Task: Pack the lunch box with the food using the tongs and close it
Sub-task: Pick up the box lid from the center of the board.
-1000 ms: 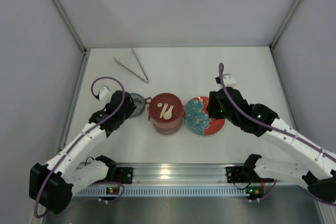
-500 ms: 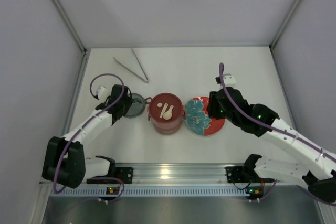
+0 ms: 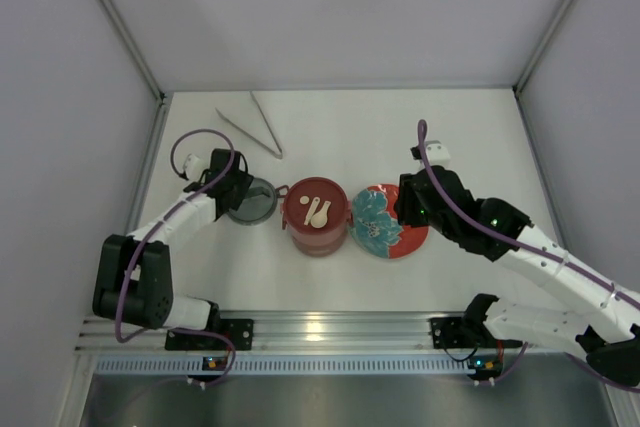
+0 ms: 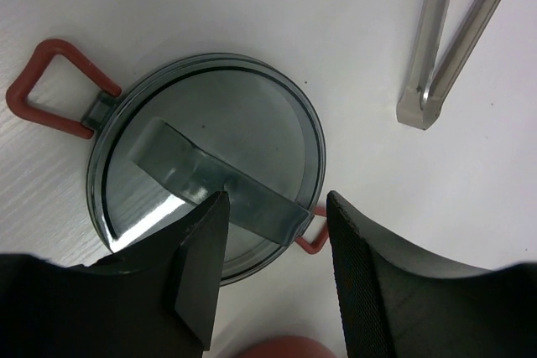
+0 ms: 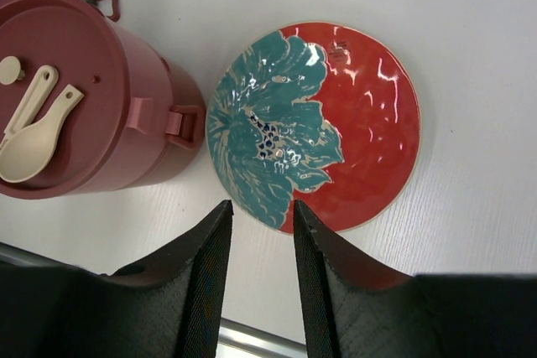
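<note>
The lunch box [image 3: 316, 215] stands mid-table as a dusty-pink stack [image 5: 75, 106] with its maroon lid on and cream cutlery clipped on top. Its rim shows as a reddish blur [image 4: 285, 348] at the bottom of the left wrist view. The silvery tongs [image 3: 255, 127] lie at the back left, their tips [image 4: 453, 39] beyond the left gripper. My left gripper [image 3: 243, 199] [image 4: 277, 200] hangs open over the small grey round dish [image 4: 210, 148], its jaws either side of one end of the dish's strap, clear of it. My right gripper [image 3: 405, 215] [image 5: 262, 207] is open and empty at the plate's edge. No food shows.
The red plate with a teal flower [image 3: 388, 220] [image 5: 319, 123] lies bare just right of the lunch box. The grey dish [image 3: 250, 202] has red wire clips [image 4: 50, 90] at its sides. Grey walls enclose the table on three sides; a metal rail [image 3: 330, 332] runs along the near edge.
The left arm has moved down and slightly back, and its jaws have opened wider over the grey dish. The right arm has not moved.
</note>
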Motion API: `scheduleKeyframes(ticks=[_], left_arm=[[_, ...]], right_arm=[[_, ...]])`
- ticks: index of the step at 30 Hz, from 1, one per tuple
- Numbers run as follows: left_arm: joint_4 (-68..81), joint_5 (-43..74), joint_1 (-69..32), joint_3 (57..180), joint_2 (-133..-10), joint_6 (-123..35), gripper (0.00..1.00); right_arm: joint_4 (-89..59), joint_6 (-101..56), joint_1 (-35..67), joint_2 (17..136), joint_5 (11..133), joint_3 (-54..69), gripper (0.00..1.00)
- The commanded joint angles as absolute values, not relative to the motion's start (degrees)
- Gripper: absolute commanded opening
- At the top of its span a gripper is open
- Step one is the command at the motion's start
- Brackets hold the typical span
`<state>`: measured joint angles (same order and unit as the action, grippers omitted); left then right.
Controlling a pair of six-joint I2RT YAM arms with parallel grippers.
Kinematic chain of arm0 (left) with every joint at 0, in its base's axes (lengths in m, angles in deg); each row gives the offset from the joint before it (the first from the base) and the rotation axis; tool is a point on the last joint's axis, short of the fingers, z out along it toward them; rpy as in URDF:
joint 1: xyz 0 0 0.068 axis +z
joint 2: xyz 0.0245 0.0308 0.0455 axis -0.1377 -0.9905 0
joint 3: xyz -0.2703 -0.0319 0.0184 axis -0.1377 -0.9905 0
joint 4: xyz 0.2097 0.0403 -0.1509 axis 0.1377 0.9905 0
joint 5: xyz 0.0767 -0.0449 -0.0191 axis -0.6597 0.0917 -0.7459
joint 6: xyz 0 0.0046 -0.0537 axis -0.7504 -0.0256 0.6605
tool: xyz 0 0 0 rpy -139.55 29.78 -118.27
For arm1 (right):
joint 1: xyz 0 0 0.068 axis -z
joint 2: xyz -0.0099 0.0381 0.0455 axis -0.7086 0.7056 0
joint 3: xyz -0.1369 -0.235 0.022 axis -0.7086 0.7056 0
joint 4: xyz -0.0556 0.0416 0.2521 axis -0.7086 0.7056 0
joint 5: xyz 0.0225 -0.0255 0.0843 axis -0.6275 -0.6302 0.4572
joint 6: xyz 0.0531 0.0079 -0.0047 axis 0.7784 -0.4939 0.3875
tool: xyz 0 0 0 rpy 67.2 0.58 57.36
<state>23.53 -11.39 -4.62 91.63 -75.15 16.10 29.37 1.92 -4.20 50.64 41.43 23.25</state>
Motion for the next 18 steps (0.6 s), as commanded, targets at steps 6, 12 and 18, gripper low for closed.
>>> scheduleKeyframes(ticks=[6, 12, 18], left_arm=[[21.3, -8.2, -3.2, 93.8, -77.4, 16.1, 0.55], [21.9, -6.9, -3.0, 94.0, -77.0, 16.4, 0.56], [22.3, -6.1, -2.9, 93.1, -75.1, 16.4, 0.56]], right_arm=[[27.8, 1.3, -2.9, 48.7, 40.0, 22.4, 0.35], [27.8, 1.4, -2.8, 48.8, 40.3, 22.4, 0.35], [27.8, 1.7, -2.8, 48.6, 40.3, 22.7, 0.35]])
